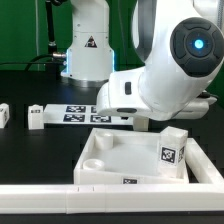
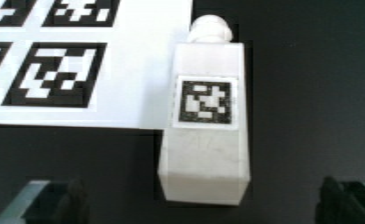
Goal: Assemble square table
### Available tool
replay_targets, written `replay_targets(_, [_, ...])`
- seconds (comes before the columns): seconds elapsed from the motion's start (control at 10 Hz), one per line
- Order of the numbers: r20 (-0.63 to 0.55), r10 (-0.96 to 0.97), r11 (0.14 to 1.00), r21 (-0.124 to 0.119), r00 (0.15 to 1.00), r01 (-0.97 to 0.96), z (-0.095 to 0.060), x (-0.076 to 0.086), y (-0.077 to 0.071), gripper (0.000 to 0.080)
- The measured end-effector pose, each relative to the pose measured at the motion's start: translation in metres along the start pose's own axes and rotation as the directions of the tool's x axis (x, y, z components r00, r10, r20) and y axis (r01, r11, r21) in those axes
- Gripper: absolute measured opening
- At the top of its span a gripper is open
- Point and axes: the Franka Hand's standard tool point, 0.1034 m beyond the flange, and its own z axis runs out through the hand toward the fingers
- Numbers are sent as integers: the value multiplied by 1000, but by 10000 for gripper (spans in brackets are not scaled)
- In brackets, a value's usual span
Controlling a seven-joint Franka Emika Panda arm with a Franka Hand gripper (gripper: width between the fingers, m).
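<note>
The square table's white slab [image 1: 125, 160] lies rim-up near the front, with a round socket [image 1: 95, 160] showing in a corner. A tagged white block [image 1: 170, 152] stands at its corner on the exterior view's right. Two loose legs [image 1: 35, 117] [image 1: 3, 113] lie at the exterior view's left. In the wrist view another white leg [image 2: 205, 110] with a tag and a round peg end lies flat beside the marker board [image 2: 46, 60]. My gripper [image 2: 197, 208] hangs open above this leg, its dark fingertips [image 2: 47, 200] wide on either side, touching nothing.
The marker board [image 1: 85, 113] lies behind the slab. A long white bar fence [image 1: 60, 195] runs along the front edge. The arm's bulky white body [image 1: 170, 60] fills the exterior view's right and hides the gripper there. My arm's own base [image 1: 85, 45] stands at the back.
</note>
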Motion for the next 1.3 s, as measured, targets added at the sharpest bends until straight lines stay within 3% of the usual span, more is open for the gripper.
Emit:
replay_targets(0.3, [-3,10,1000,-3,1000,-10,18,2,1,649])
replay_targets(0.6, [6,16,1000,-4,1000,-16,23,2,2,635])
replay_targets(0.8, [8,17,1000,-4,1000,-17,24,1,2,281])
replay_targets(1.2, [7,18,1000,-3,1000,-18,23,1,3,285])
replay_targets(1.3, [8,18,1000,-1,1000,-18,16,-1,5,285])
